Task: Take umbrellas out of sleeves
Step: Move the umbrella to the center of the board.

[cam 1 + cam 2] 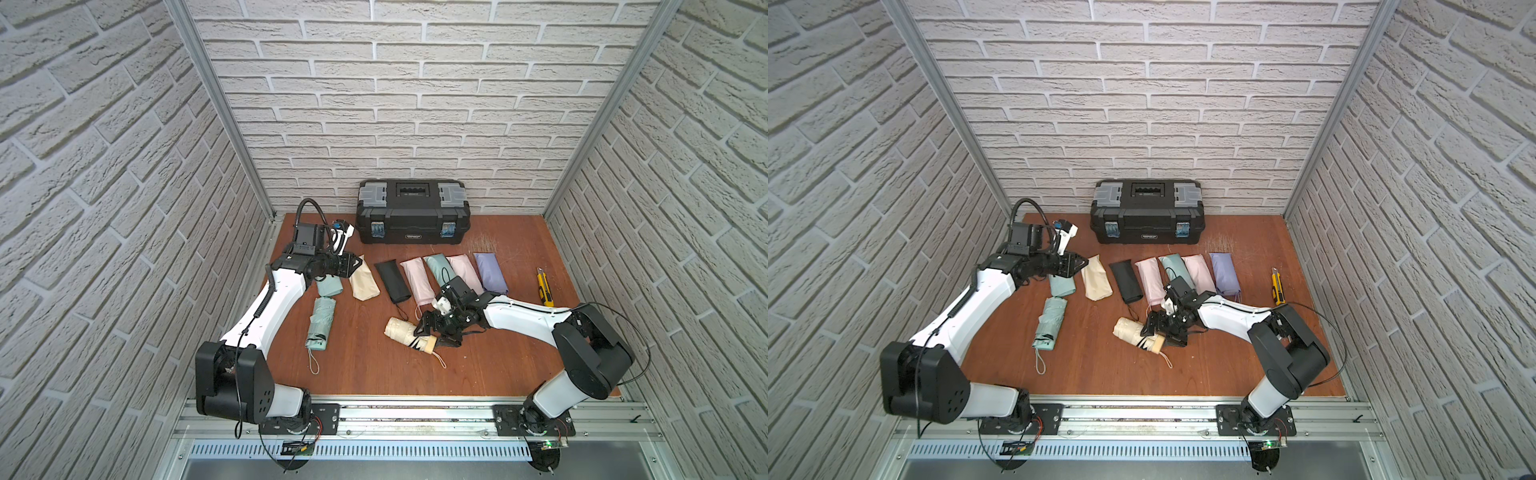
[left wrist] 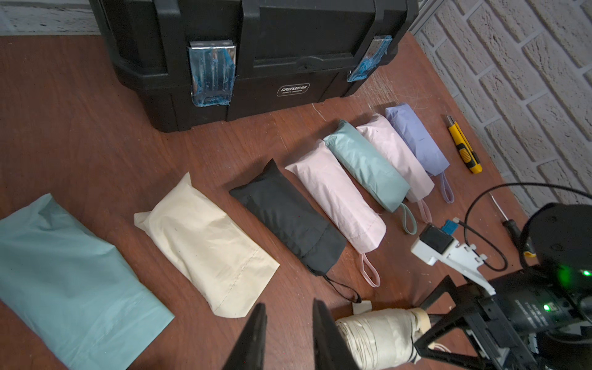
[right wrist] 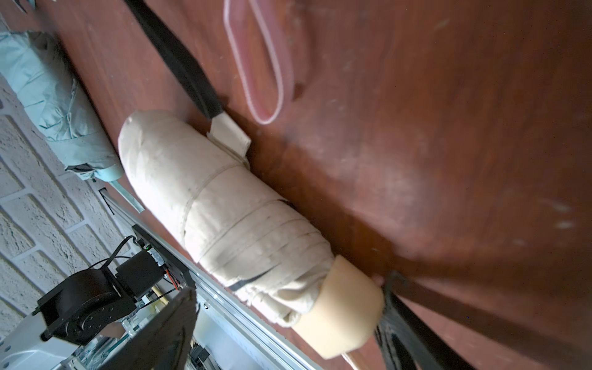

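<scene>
A bare cream umbrella (image 1: pixel 405 332) lies on the table; my right gripper (image 1: pixel 434 338) stands open around its handle end (image 3: pixel 339 307), one finger (image 3: pixel 397 307) close beside the handle. A bare mint umbrella (image 1: pixel 320 324) lies further left. Above it are an empty mint sleeve (image 1: pixel 329 286) and an empty cream sleeve (image 2: pixel 205 240). The black sleeve (image 2: pixel 288 217), two pink sleeves (image 2: pixel 336 195) (image 2: pixel 397 157), another mint sleeve (image 2: pixel 365 163) and a lavender sleeve (image 2: pixel 416 137) look plump, with wrist loops sticking out. My left gripper (image 2: pixel 289 304) hovers by the cream sleeve, slightly open, holding nothing.
A black toolbox (image 1: pixel 412 212) stands shut against the back wall. A yellow utility knife (image 1: pixel 545 287) lies at the right of the row of sleeves. Brick-patterned walls close in both sides. The wooden table (image 1: pixel 365 374) ends at a metal rail in front.
</scene>
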You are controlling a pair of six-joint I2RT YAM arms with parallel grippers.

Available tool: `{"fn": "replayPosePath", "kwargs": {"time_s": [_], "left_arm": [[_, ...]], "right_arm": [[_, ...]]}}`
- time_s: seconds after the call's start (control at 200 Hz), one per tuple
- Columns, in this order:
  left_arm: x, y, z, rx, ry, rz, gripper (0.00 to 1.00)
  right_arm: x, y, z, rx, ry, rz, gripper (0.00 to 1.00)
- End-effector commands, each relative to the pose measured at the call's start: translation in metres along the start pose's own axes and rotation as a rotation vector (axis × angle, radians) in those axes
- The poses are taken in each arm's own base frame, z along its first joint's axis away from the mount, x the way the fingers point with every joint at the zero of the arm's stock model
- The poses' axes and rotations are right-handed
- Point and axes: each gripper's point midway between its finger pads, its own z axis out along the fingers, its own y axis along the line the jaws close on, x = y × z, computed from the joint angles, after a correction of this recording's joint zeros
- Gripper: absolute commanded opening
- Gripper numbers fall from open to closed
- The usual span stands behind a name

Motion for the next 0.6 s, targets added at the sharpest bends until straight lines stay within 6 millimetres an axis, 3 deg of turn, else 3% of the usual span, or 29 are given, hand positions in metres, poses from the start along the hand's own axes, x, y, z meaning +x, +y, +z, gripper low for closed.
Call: {"fn": "replayPosePath", "kwargs": {"time_s": [0.0,0.17,0.32,0.47,0.595], "left_arm": [[-0.009,-0.003,-0.008,0.01,-0.042,0.02,0.28],[-0.009,-0.001,-0.01,0.003,-0.044,0.018,0.28],[-0.009,0.0,-0.012,-0.002,-0.047,0.017,0.28],[-0.009,0.0,-0.012,-0.002,-0.048,0.017,0.28],[-0.01,0.001,-0.014,-0.005,-0.054,0.016,0.28]], "right_arm": [[-0.003,0.042,0.009,-0.087,0.006,-0.037,0.88],[0.002,0.08,0.029,-0.118,0.034,-0.098,0.88],[0.001,0.099,0.036,-0.17,0.052,-0.102,0.88],[0.014,0.119,0.041,-0.202,0.117,-0.169,0.88],[0.005,0.102,0.021,-0.002,0.032,-0.276,0.87]]}}
